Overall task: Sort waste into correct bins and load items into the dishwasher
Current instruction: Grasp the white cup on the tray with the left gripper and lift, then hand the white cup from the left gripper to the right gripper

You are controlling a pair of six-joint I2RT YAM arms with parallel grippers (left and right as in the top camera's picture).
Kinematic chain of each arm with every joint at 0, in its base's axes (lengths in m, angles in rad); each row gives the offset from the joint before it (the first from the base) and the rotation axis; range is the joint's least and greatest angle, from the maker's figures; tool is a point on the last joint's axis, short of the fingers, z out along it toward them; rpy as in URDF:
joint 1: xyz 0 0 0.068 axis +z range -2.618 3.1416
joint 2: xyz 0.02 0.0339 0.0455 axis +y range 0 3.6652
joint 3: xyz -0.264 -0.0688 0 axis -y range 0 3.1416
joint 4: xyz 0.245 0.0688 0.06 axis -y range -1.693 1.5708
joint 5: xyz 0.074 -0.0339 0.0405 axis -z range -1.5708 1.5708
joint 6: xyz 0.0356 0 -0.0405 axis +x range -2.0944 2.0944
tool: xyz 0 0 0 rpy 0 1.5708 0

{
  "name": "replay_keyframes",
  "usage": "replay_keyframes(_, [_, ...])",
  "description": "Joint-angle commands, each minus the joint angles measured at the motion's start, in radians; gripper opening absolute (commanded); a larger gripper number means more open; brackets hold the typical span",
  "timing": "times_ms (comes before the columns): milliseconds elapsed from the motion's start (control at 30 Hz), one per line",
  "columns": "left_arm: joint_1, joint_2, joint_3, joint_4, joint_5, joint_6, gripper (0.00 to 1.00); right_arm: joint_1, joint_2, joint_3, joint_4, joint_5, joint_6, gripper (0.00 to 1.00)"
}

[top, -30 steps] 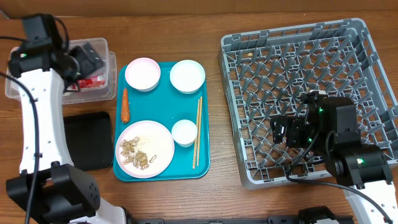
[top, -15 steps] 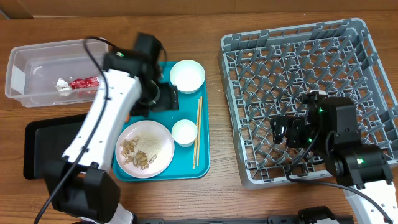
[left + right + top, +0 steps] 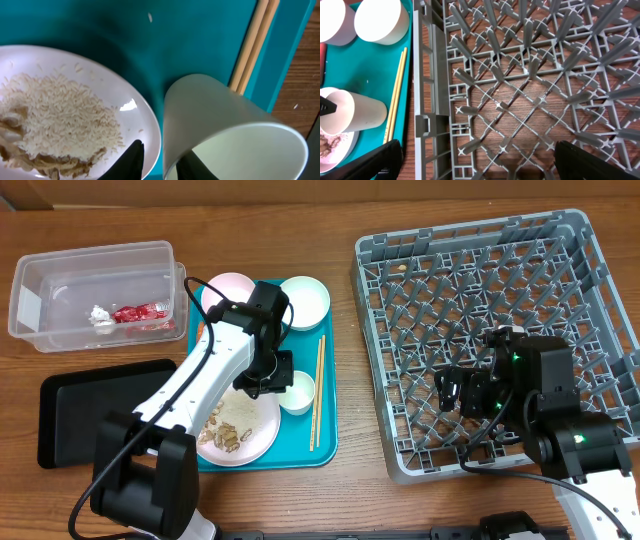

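My left gripper (image 3: pixel 276 380) is down on the teal tray at the small white cup (image 3: pixel 297 392). In the left wrist view the gripper (image 3: pixel 162 161) is nearly shut and straddles the cup's (image 3: pixel 225 130) rim: one finger inside, the other outside by the plate (image 3: pixel 60 95) of beige scraps. Wooden chopsticks (image 3: pixel 317 395) lie just right of the cup. The pink bowl (image 3: pixel 225 290) and white bowl (image 3: pixel 303 300) sit at the tray's far end. I cannot see the carrot. My right gripper (image 3: pixel 462 394) hangs open over the grey rack (image 3: pixel 490 270), with nothing between its fingers (image 3: pixel 482 161).
The clear tub (image 3: pixel 60 275) at far left holds the red wrapper (image 3: pixel 135 312) and white paper ball (image 3: pixel 98 317). The black tray (image 3: pixel 90 415) lies in front of it. The teal tray's (image 3: pixel 326 435) right edge is a short gap from the rack's wall (image 3: pixel 427 75).
My left arm has swung from the clear tub across the teal tray and dropped onto the small cup. The right arm has stayed still.
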Motion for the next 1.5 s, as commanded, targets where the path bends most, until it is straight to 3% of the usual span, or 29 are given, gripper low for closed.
replay_keyframes(0, [-0.007,-0.001,-0.006,0.011,0.009,0.009,0.12,-0.004,-0.005,0.024,0.002,0.009,0.003,1.0])
replay_keyframes(33, [-0.007,-0.001,-0.006,0.011,0.018,0.009,0.04,-0.004,-0.005,0.024,0.002,0.009,0.003,1.0])
replay_keyframes(333, [0.077,-0.001,0.126,-0.051,0.18,0.097,0.04,-0.007,-0.005,0.024,0.032,0.074,0.023,1.0])
replay_keyframes(400, [0.137,-0.001,0.193,-0.072,0.331,0.154,0.04,-0.021,-0.004,0.024,0.085,0.097,0.066,1.0])
replay_keyframes(467, [0.199,-0.001,0.236,-0.057,0.541,0.191,0.04,-0.035,0.006,0.024,0.158,-0.003,0.033,1.0])
replay_keyframes(567, [0.275,-0.001,0.247,0.03,0.939,0.197,0.04,-0.045,0.062,0.024,0.262,-0.346,-0.067,1.0])
replay_keyframes(667, [0.293,0.001,0.246,0.057,1.123,0.196,0.04,-0.045,0.138,0.024,0.313,-0.679,-0.172,1.0])
replay_keyframes(767, [0.284,0.001,0.246,0.042,1.156,0.195,0.04,-0.045,0.208,0.024,0.341,-0.932,-0.278,1.0])
replay_keyframes(1000, [0.26,0.001,0.246,-0.054,1.192,0.196,0.04,-0.045,0.292,0.024,0.477,-1.182,-0.319,1.0])
replay_keyframes(1467, [0.125,0.001,0.246,-0.048,1.199,0.196,0.04,-0.044,0.295,0.023,0.535,-1.124,-0.316,1.0])
